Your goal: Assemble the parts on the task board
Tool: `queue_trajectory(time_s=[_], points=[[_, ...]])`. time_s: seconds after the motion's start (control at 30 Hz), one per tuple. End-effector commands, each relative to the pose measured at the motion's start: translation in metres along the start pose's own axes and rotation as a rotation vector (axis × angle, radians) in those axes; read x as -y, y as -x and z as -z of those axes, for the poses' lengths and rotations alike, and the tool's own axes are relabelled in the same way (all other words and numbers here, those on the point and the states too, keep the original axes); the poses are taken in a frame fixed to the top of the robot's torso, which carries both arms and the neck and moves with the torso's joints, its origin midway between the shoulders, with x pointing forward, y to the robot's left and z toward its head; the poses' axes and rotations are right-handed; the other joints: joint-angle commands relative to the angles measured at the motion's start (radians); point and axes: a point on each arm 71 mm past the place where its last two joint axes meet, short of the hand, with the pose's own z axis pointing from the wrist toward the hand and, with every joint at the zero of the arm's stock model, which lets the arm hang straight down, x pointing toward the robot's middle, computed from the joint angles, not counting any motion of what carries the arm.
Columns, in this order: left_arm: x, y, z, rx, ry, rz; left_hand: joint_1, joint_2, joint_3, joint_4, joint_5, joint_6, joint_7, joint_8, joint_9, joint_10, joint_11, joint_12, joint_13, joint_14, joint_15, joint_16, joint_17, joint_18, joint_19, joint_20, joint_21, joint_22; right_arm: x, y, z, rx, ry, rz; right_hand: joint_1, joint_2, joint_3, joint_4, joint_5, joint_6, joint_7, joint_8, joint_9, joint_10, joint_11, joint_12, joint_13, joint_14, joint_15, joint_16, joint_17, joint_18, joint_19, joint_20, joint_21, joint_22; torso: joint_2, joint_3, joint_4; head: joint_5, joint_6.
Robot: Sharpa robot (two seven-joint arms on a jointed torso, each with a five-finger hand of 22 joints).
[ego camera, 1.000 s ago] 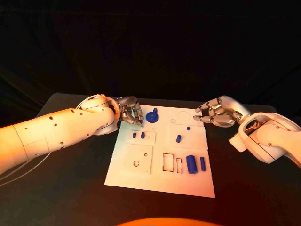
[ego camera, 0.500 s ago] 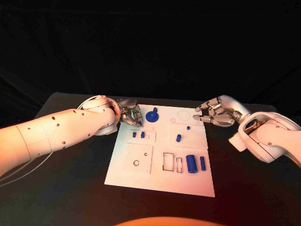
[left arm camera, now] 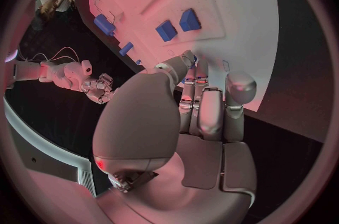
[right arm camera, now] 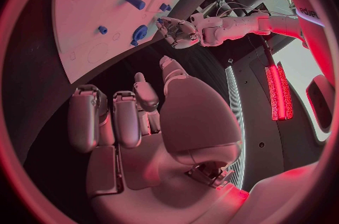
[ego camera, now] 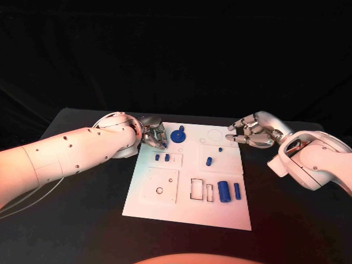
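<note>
Two hands curled, only the left holding a small blue part: left hand (ego camera: 153, 134) at task board (ego camera: 148, 206) 10 o'clock, right hand (ego camera: 253, 132) at 2 o'clock.

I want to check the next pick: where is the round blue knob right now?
In the head view the round blue knob sits at the task board's far left corner, just beside the left hand.

The left hand (ego camera: 154, 135) crowds the task board's (ego camera: 152, 206) far left corner, just beside the round blue part (ego camera: 177, 136); the right hand (ego camera: 251, 132) sits off the far right corner over bare black table (ego camera: 303, 220). Between them the board's middle lies open from above; blue cylinders (ego camera: 224, 191) stand near its right edge.
</note>
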Motion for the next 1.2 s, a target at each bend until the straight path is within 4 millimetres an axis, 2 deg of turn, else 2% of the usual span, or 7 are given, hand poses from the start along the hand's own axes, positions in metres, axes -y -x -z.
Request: queue_trajectory(time_s=[0.03, 0.27, 0.47, 0.57, 1.2], points=[[0.002, -0.0023, -0.0014, -0.022, -0.006, 0.0, -0.011, -0.001, -0.005, -0.002, 0.0, 0.005, 0.003, 0.0, 0.002, 0.006, -0.001, -0.003, -0.001, 0.003, 0.001, -0.003, -0.001, -0.013, 0.001, 0.002, 0.006, 0.001, -0.001, -0.0011, -0.0001, -0.006, 0.009, 0.003, -0.003, 0.009, -0.005, 0.003, 0.003, 0.003, -0.001, 0.006, -0.001, 0.003, -0.001, 0.003, 0.002, 0.039, -0.006, -0.002, 0.001, 0.013, -0.003, -0.001, -0.005, 0.111, 0.001, -0.0001, -0.0014, 0.001, 0.0], [0.0052, -0.0046, -0.0041, -0.031, -0.011, -0.003, -0.011, -0.001, -0.005, -0.002, 0.0, 0.005, 0.002, -0.001, 0.002, 0.006, -0.001, -0.004, -0.001, 0.003, 0.001, -0.004, -0.002, -0.013, 0.001, 0.002, 0.005, 0.0, -0.0012, -0.0012, 0.0, -0.007, 0.009, 0.003, -0.003, 0.009, -0.005, 0.003, 0.003, 0.003, -0.001, 0.006, -0.001, 0.003, -0.001, 0.003, 0.002, 0.039, -0.006, -0.002, 0.001, 0.013, -0.003, -0.001, -0.005, 0.111, 0.001, -0.0004, -0.0008, 0.0, -0.003], [0.0064, -0.006, -0.0049, -0.037, -0.015, -0.005, -0.011, -0.001, -0.004, -0.002, 0.0, 0.005, 0.002, -0.001, 0.001, 0.006, -0.001, -0.004, -0.002, 0.003, 0.001, -0.005, -0.004, -0.013, 0.0, 0.002, 0.005, -0.001, -0.0011, -0.001, 0.0002, -0.006, 0.009, 0.003, -0.002, 0.009, -0.006, 0.002, 0.004, 0.004, -0.001, 0.007, -0.001, 0.002, -0.001, 0.002, 0.0, 0.039, -0.006, -0.003, -0.001, 0.013, -0.004, -0.002, -0.007, 0.109, 0.0, 0.001, -0.0008, 0.0, -0.002], [0.0067, -0.0063, -0.0049, -0.039, -0.017, -0.006, -0.011, -0.001, -0.004, -0.002, 0.0, 0.005, 0.002, -0.001, 0.001, 0.006, -0.002, -0.005, -0.002, 0.002, 0.001, -0.005, -0.004, -0.013, 0.0, 0.002, 0.005, 0.0, -0.0008, -0.0007, 0.0004, -0.006, 0.009, 0.003, -0.002, 0.009, -0.006, 0.002, 0.004, 0.004, -0.001, 0.007, -0.001, 0.002, -0.001, 0.002, 0.0, 0.039, -0.006, -0.003, -0.001, 0.013, -0.004, -0.002, -0.007, 0.109, 0.0, -0.0002, -0.0006, -0.002, -0.003], [0.0056, -0.0061, -0.0047, -0.035, -0.011, -0.011, -0.011, -0.004, -0.003, -0.009, 0.0, 0.008, 0.001, -0.009, -0.002, 0.015, -0.003, -0.014, -0.001, 0.002, -0.001, -0.004, -0.005, -0.012, -0.004, 0.0, 0.004, -0.002, -0.0004, -0.0004, 0.0003, -0.004, 0.008, 0.004, -0.002, 0.009, -0.007, 0.003, 0.005, 0.004, -0.001, 0.007, -0.001, 0.0, -0.001, 0.0, -0.002, 0.039, -0.006, -0.004, -0.002, 0.013, -0.005, -0.002, -0.008, 0.109, 0.0, -0.0004, 0.0004, -0.002, -0.004]])
